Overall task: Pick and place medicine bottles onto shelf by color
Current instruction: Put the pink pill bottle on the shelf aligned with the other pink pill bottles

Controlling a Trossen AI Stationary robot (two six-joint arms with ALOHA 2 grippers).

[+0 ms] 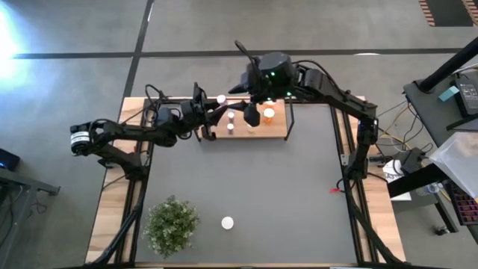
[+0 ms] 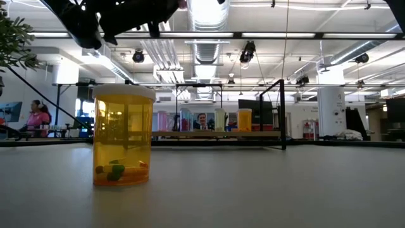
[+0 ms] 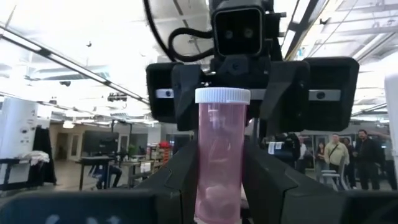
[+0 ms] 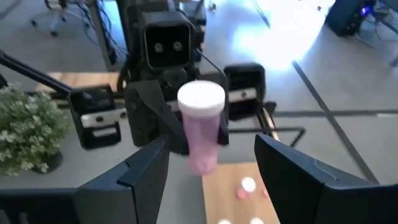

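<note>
- left gripper [image 3: 221, 186] fingers pinching a pink bottle [image 3: 221, 155] upright over the shelf [image 1: 278, 131] left end; right gripper [image 4: 211, 180] fingers spread, facing it
- risk, I'd guess: grippers bump, bottle topples its neighbours

The left arm reaches from the bench's left edge along the far edge, its pincer [image 1: 221, 109] closed on a pink bottle [image 3: 221, 155] held upright between its fingers [image 4: 147, 115]. The right arm arches in from the right edge to the far edge, its pincer [image 1: 252, 114] spread wide, facing the left one.
</note>
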